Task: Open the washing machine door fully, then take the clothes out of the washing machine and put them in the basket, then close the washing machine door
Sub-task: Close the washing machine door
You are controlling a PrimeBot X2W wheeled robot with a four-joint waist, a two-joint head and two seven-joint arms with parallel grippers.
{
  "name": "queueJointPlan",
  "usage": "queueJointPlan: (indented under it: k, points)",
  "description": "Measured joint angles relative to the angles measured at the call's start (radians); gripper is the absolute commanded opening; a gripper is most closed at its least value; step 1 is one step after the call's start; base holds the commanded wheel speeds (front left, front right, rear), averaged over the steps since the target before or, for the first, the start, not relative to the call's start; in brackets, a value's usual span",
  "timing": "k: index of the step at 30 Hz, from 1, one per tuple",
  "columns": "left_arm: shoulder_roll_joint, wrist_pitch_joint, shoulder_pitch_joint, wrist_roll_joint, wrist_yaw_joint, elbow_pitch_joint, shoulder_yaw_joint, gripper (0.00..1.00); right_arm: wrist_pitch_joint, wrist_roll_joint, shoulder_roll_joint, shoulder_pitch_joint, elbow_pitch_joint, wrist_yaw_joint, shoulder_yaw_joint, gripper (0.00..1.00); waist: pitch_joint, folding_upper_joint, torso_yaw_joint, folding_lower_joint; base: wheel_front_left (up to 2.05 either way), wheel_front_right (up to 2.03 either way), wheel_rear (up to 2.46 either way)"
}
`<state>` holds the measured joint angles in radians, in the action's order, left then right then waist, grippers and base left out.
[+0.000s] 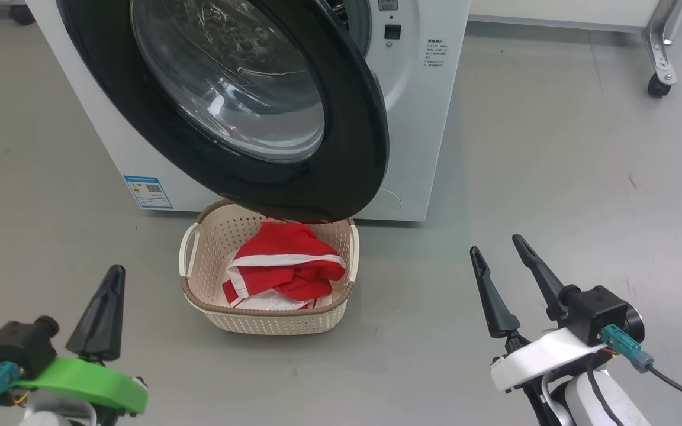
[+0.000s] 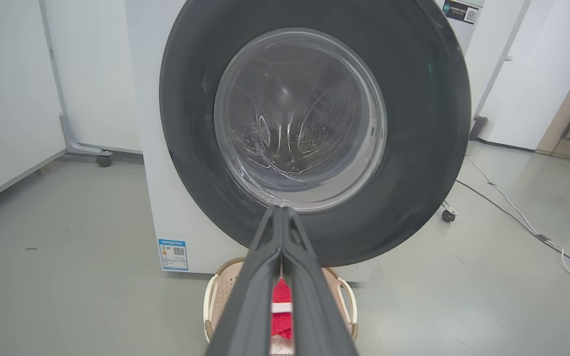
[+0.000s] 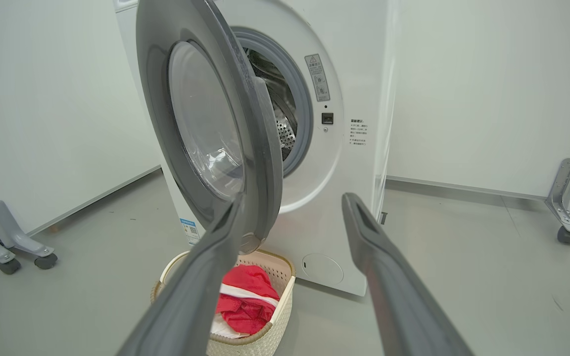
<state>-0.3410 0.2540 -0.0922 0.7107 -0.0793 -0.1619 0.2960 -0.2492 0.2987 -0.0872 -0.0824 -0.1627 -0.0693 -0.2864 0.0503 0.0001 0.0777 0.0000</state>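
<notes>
The washing machine [image 1: 418,118] stands at the top of the head view. Its black-rimmed door [image 1: 341,148] is swung out over the basket [image 1: 211,248]. In the right wrist view the door [image 3: 211,123] is seen nearly edge-on, with the grey-ringed drum mouth [image 3: 302,99] behind it. The red and white clothes [image 1: 285,269] lie in the cream basket on the floor. My left gripper [image 1: 116,273] is shut and empty, low at the left, well short of the basket. My right gripper [image 1: 496,245] is open and empty, right of the basket. The left wrist view faces the door glass [image 2: 300,118].
A blue sticker [image 1: 147,191] marks the machine's lower left front. A wheeled metal frame leg [image 1: 660,65] stands at the far right, and another frame foot [image 3: 18,254] at the left. A cable [image 2: 512,207] runs across the grey floor to the machine's right.
</notes>
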Motion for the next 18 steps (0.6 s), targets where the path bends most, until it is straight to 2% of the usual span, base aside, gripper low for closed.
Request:
queueJointPlan:
  k: [2,3,4,5,6,15,18]
  points:
    - [-0.002,0.0,0.011,-0.039,0.007,0.004,0.011,0.0,0.0,-0.001,0.0,0.008,0.0,0.0,-0.001,1.0,-0.002,0.0,0.0,0.0,0.0,0.0,0.0]
    - [-0.001,0.0,0.018,-0.054,0.015,0.004,0.013,0.35,0.0,-0.001,0.001,0.011,0.0,0.0,-0.002,1.0,-0.002,0.0,-0.001,0.0,0.0,0.0,0.0]
    - [0.0,0.0,0.024,-0.063,0.022,0.004,0.014,0.58,0.0,-0.001,0.001,0.011,0.0,0.0,-0.002,1.0,-0.003,0.0,-0.001,0.0,0.0,0.0,0.0]
    - [0.001,0.0,0.031,-0.071,0.03,0.004,0.014,0.9,0.0,-0.001,0.002,0.011,0.0,0.0,-0.002,1.0,-0.003,0.0,-0.002,0.0,0.0,0.0,0.0]
    - [0.002,0.0,0.037,-0.082,0.037,0.004,0.016,1.0,0.0,-0.001,0.002,0.011,0.0,0.0,-0.002,1.0,-0.004,0.0,-0.003,0.0,0.0,0.0,0.0]
    - [0.036,0.0,0.055,-0.127,0.059,0.01,0.023,1.0,0.0,-0.001,0.009,0.013,0.001,0.001,0.007,1.0,-0.003,0.0,-0.011,0.0,0.0,0.0,0.0]
    - [0.046,0.0,0.057,-0.136,0.062,0.012,0.023,1.0,0.0,-0.001,0.01,0.014,0.004,0.01,0.02,1.0,-0.002,0.0,-0.014,0.0,0.0,0.0,0.0]
